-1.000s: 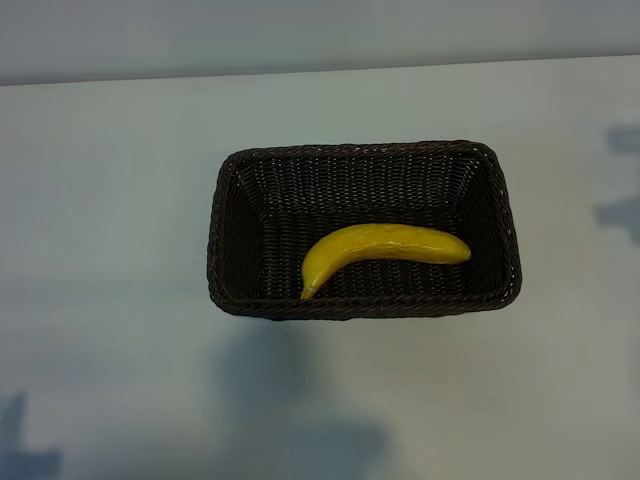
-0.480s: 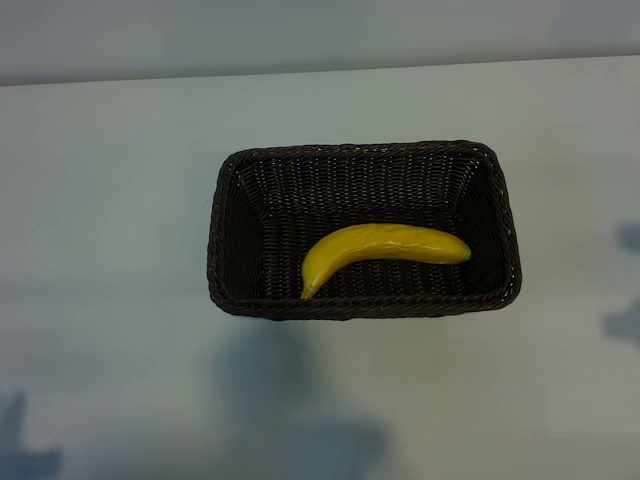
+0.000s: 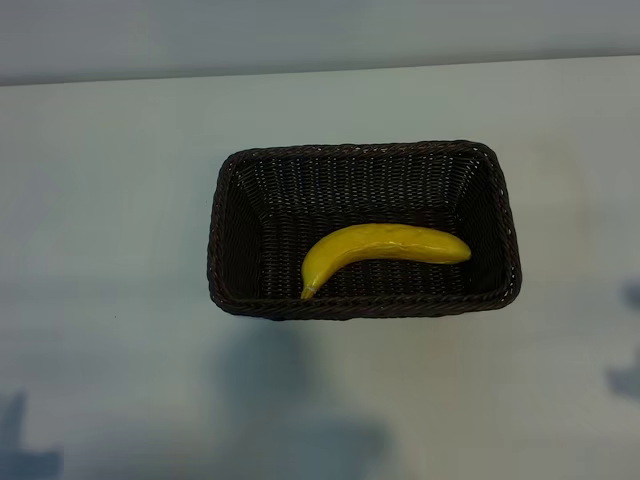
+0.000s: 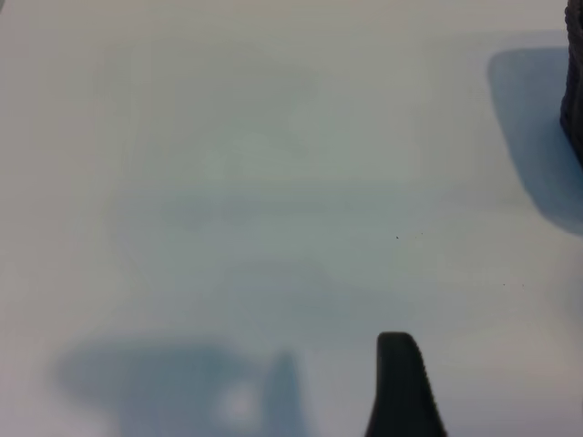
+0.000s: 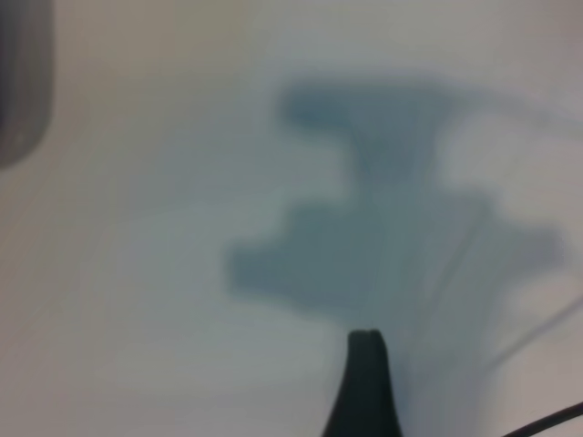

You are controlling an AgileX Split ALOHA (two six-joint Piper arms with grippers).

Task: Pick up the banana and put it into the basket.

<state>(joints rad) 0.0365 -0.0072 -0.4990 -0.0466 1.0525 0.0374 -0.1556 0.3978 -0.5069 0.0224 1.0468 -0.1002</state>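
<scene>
The yellow banana point(image 3: 385, 250) lies inside the dark brown wicker basket point(image 3: 214, 240), along its near wall, stem end toward the left. Neither arm shows in the exterior view. In the left wrist view my left gripper point(image 4: 301, 410) hangs over bare table with one dark finger point(image 4: 401, 387) showing and nothing held; a dark strip of the basket point(image 4: 574, 91) sits at the picture's edge. My right gripper point(image 5: 291, 410) is also over bare table, one finger point(image 5: 364, 387) in sight, holding nothing.
The basket stands in the middle of a white table point(image 3: 110, 200). Arm shadows fall on the table at the near left point(image 3: 20, 440) and the right edge point(image 3: 628, 375). A dark blurred shape point(image 5: 23, 82) sits at a corner of the right wrist view.
The shadow at the right edge of the exterior view has slid toward the near side of the table. Banana and basket have not moved.
</scene>
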